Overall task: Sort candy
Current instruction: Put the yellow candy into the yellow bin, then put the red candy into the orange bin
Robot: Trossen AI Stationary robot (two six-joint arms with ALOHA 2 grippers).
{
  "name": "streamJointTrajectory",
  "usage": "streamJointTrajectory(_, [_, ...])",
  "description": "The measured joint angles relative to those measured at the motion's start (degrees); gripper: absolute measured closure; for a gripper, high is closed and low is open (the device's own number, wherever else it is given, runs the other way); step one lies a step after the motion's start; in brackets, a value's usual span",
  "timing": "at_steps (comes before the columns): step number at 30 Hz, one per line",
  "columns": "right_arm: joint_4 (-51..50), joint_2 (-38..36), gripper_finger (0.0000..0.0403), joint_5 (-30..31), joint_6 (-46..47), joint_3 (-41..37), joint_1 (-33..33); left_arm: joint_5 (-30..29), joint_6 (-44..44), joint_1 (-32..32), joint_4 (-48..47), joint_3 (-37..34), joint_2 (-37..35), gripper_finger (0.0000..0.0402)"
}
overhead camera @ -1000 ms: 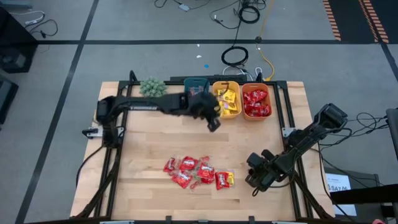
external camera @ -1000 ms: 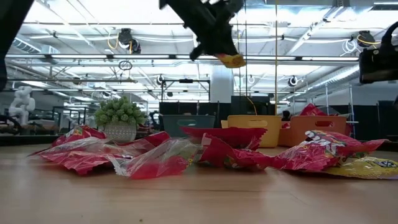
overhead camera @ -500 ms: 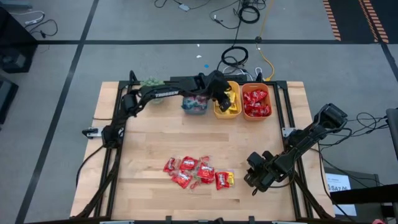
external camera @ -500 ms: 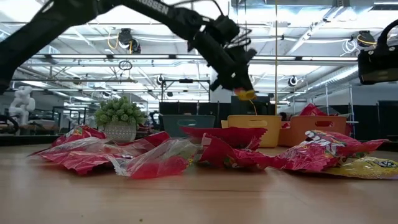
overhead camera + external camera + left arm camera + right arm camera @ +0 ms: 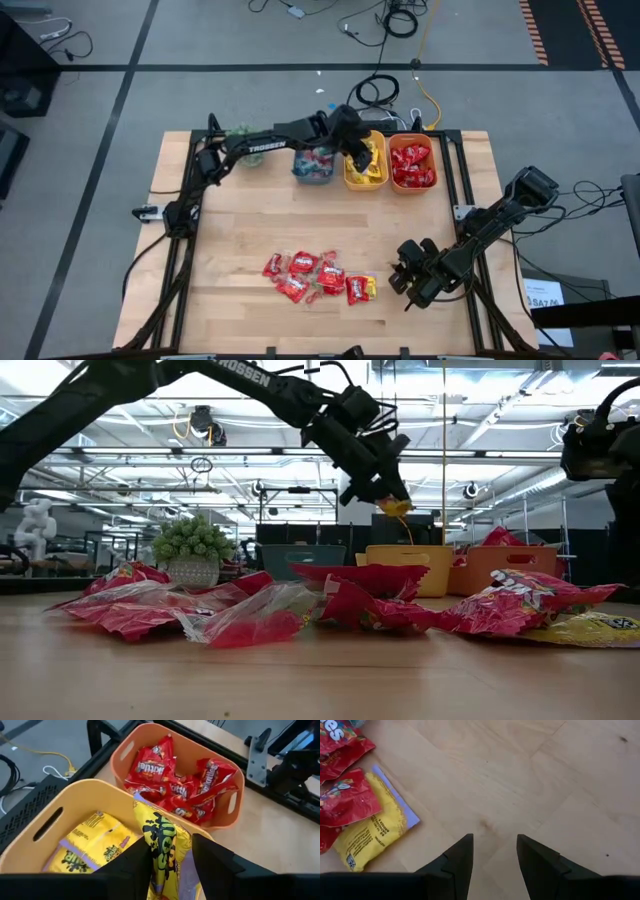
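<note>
Candy is being sorted by colour here, which explains the layout: the yellow bin holds yellow packets, the orange bin beside it holds red ones, and the teal bin takes the small pale pieces. The left gripper hangs right over the yellow bin with a yellow packet dangling between its fingers; the fingers look slightly parted, and I cannot tell whether they are pinching it or letting go. Holding it above that bin suggests a drop into the matching colour. The unsorted pile of candy lies on the near middle of the table, mostly red packets with one yellow packet at its edge. The right gripper sits low beside that pile, its fingers apart and empty, probably placed there for the next pick.
</note>
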Motion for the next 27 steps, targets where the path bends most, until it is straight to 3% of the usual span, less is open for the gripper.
streamJointTrajectory(12, [0.00, -0.01, 0.0261, 0.00, -1.66, 0.00, 0.01, -0.17, -0.01, -1.96, 12.29, -0.02, 0.07, 0.0256])
streamJointTrajectory(27, [0.75, -0.02, 0.0261, -0.26, -2.17, 0.00, 0.09, -0.50, -0.08, -2.19, 9.57, -0.04, 0.03, 0.0255])
